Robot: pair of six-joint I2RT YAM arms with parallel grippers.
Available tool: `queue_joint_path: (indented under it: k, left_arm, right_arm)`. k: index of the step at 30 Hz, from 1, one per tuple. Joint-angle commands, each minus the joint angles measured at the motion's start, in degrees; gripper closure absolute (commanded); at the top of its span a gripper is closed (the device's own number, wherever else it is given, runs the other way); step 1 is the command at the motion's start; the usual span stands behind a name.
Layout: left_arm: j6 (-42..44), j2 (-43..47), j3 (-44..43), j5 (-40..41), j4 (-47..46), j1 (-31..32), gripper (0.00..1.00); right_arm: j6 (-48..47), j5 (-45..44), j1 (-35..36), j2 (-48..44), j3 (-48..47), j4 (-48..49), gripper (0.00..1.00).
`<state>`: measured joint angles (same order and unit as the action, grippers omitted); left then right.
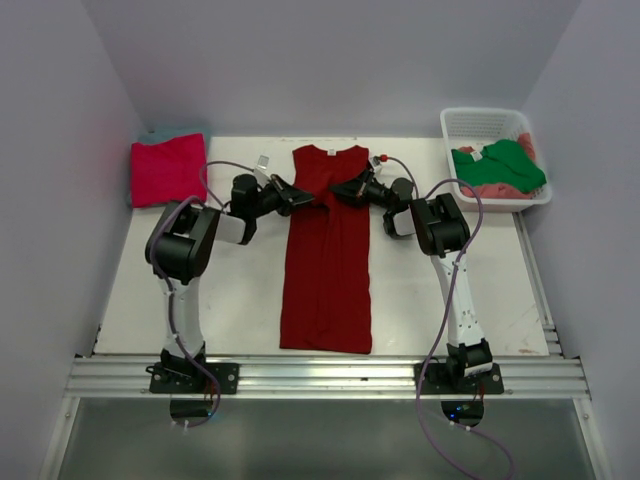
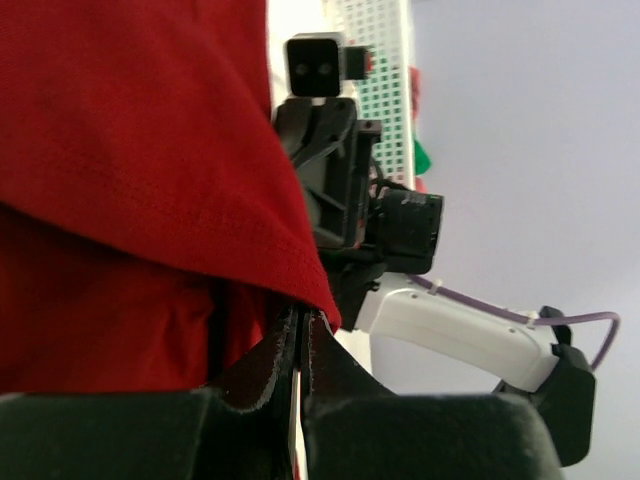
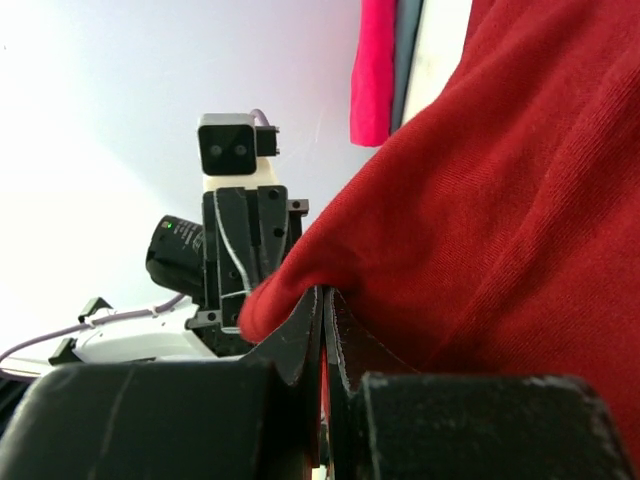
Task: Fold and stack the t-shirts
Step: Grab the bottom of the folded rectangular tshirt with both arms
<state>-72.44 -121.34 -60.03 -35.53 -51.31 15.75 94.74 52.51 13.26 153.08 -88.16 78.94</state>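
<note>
White counter (image 1: 440,300) seen from above, w/ two robot arms bolted at its near edge. Largest item: a dark red t-shirt (image 1: 326,270) laid flat at the ctr of the counter, between the arms. It looks mid-fold, already narrowed to a long strip w/ no sleeves sticking out. I judge it the third shirt of five, half done.

Far R corner: a white lattice basket (image 1: 480,120) holds a rumpled green t-shirt (image 1: 505,165) on top of a salmon-pink t-shirt (image 1: 490,190). Neither is folded yet. Far L corner: a magenta-pink t-shirt (image 1: 167,170), folded square, sits on a teal t-shirt (image 1: 170,131), of which only a thin edge shows. So approx. two shirts are done and stacked, one is in work, two are left.

The red shirt's long axis runs from the near edge straight toward the back wall. Neckline points to the far side, hem to the near edge.

The left arm (image 1: 185,245) and right arm (image 1: 440,225) reach inward and meet over the shirt's chest, just below the neckline. L wrist view: the left jaws are pressed together, pinching a hemmed edge of the red cloth. R wrist view: the right jaws are likewise pressed together on a fold of it. Each wrist cam sees the other arm's jaws close by.
</note>
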Motion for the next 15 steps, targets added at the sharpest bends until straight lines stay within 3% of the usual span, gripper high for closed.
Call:
queue_joint_path:
  k: [1,8,10,14,15]
  left_arm:
    - [6.43,6.54,1.67,0.71,9.53,-0.98,1.00]
    - [11.36,15.94,8.26,7.13,19.22,-1.07,1.00]
    - [13.03,17.01,9.22,8.54,21.59,-1.07,1.00]
    - [13.29,16.58,10.28,6.97,21.69,-0.98,1.00]
    - [13.21,16.31,10.46,6.70,21.69,-1.07,1.00]
  right_arm:
    - [0.10,0.84,-1.39,4.69,0.62,4.65,1.00]
    - [-2.80,1.72,-1.39,3.29,0.80,0.44,1.00]
    - [-5.08,2.42,-1.39,2.32,0.97,-2.28,0.95]
    - [-12.71,3.56,-1.39,-3.12,3.69,-9.74,0.69]
    - [-19.44,3.48,-1.48,-7.05,4.39,-17.68,0.62]
